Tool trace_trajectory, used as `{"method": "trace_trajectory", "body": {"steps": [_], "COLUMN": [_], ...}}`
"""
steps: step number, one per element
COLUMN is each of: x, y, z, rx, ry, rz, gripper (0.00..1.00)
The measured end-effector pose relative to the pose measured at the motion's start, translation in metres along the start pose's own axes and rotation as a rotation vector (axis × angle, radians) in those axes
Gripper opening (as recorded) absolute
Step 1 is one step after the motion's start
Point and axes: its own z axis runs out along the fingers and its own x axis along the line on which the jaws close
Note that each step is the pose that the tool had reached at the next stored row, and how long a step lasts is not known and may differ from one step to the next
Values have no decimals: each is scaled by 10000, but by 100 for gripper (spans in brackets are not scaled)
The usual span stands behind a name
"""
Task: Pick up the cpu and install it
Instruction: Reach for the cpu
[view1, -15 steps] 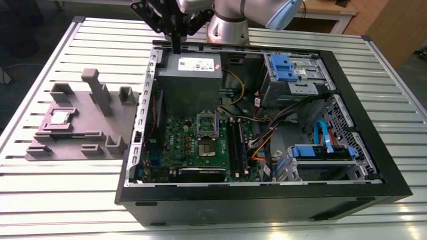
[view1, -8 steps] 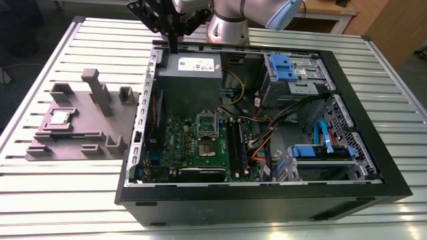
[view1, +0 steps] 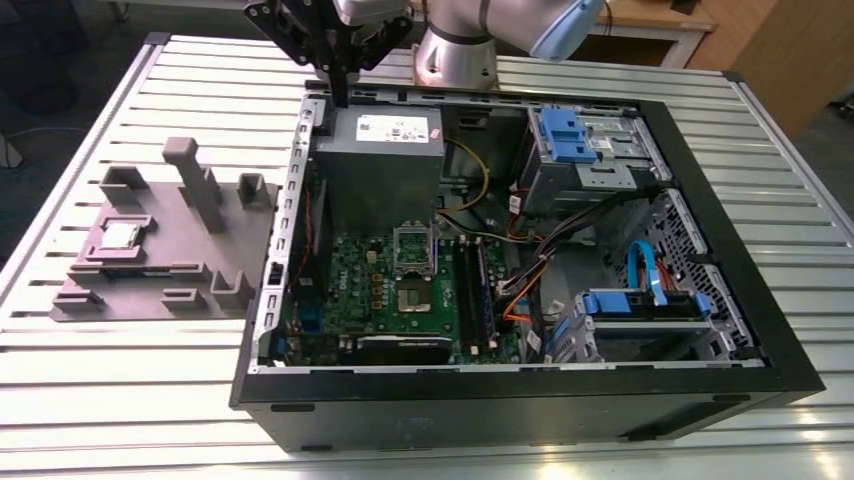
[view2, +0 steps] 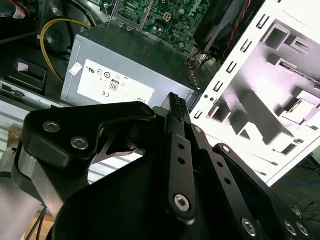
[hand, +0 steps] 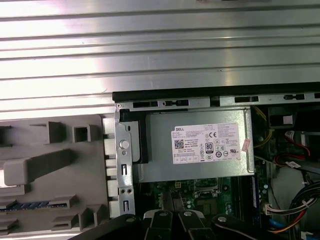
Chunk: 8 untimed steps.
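Slatted metal table (view1: 107, 385); open case (view1: 534, 405) mid; cpu (view1: 120, 236) sits in tray (view1: 134, 288) recess, exterior view's left, well apart from gripper (view1: 339, 98), which hangs over case far edge, fingers (view2: 176, 125) pressed together, empty. Prob. cpu light, stiff, slick-topped, fragile; take by opposite edges.

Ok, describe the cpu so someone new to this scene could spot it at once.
Start from the open computer case; on the exterior view's left of it lies a purple-grey tray with upright blocks. The cpu lies flat on that tray, toward that view's left. It is the only small silver-topped square among grey plastic shapes.
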Motion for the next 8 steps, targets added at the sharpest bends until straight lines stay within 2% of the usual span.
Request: {"method": "trace_trajectory", "body": {"steps": [8], "x": [71], "y": [-5], "z": [-2], "rx": [0], "ry": [0], "rz": [-1], "gripper": [11]}}
